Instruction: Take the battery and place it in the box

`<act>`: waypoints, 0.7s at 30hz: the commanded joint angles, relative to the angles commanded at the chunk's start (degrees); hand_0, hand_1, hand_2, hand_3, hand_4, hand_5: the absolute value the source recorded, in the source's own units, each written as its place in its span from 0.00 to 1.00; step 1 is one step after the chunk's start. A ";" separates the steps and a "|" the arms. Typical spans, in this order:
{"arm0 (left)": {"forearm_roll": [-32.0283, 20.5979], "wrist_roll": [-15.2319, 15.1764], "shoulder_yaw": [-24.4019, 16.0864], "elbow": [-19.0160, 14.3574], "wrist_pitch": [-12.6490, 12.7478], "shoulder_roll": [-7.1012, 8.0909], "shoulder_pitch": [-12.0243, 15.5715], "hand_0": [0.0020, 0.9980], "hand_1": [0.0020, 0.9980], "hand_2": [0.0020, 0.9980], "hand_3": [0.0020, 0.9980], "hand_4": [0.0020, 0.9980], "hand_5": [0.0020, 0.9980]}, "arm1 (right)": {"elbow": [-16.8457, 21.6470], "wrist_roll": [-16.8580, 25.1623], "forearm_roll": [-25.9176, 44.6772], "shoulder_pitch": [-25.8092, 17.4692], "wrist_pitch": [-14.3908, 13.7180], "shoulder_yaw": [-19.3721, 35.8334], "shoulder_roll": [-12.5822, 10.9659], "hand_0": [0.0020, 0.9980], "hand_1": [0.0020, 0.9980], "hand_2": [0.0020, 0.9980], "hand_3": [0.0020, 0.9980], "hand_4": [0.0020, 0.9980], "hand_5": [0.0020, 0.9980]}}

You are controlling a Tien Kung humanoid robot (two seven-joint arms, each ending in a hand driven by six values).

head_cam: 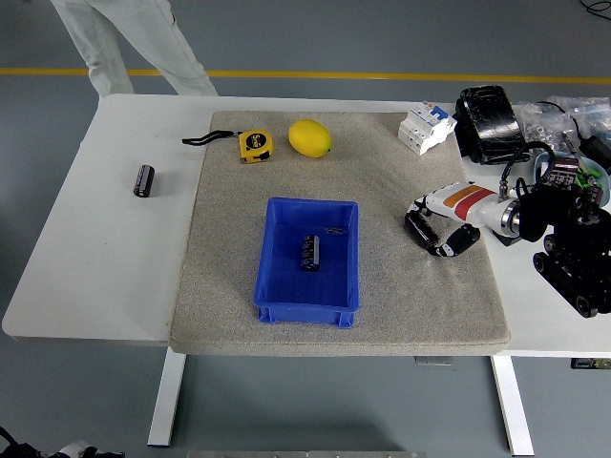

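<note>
Three black cylindrical batteries are showing: one [311,253] lying inside the blue rectangular plastic box [308,303], one [143,179] near the white bench's [105,277] left edge, one [420,229] with the right hand's [441,221] fingers [449,246] curling around it on the grey mat [391,296].

A white table [86,277] with rounded corners stands on white legs [167,401] over a smooth grey floor [315,38]. A yellow line [382,75] runs across the floor behind it. A grey mat [229,286] covers the tabletop's middle. Light falls evenly, without strong shadows.
</note>
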 joint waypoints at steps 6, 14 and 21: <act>-0.31 -0.01 0.13 0.00 0.03 0.03 0.15 0.75 0.70 0.71 0.57 0.61 0.53 | 0.78 0.34 0.02 0.19 -1.12 0.40 -0.37 0.54 0.54 0.61 0.55 0.65 0.07; 0.17 0.07 -0.32 0.15 0.01 0.21 0.21 0.75 0.70 0.71 0.57 0.61 0.53 | 1.53 0.39 0.04 0.24 -0.92 0.62 -1.29 0.51 0.51 0.55 0.51 0.61 0.05; 1.06 0.08 -0.76 0.26 -0.09 0.49 0.35 0.75 0.70 0.71 0.57 0.61 0.53 | 3.36 0.39 -0.45 0.62 -0.45 2.37 -2.28 0.51 0.50 0.55 0.51 0.61 0.05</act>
